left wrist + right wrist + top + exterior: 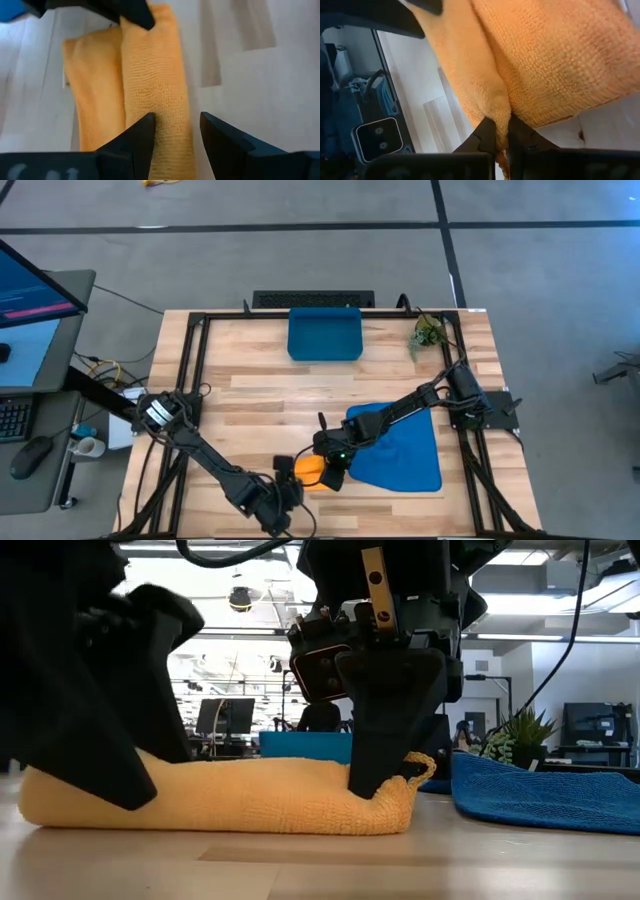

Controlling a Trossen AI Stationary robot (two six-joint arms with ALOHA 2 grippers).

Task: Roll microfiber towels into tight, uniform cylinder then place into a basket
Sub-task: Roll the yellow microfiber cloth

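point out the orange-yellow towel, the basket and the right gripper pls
orange-yellow towel (250, 798): low view, middle of the rolled bundle's side.
basket (325, 352): high view, near rim of the dark-blue tray.
right gripper (499, 131): right wrist view, between the fingertips pinching a fold of the towel.

We see the orange-yellow towel (230, 798) as nubbly looped cloth, the blue towel (545, 790) as similar pile, the table (260, 395) as smooth pale wood, the basket (324, 335) as matt plastic.
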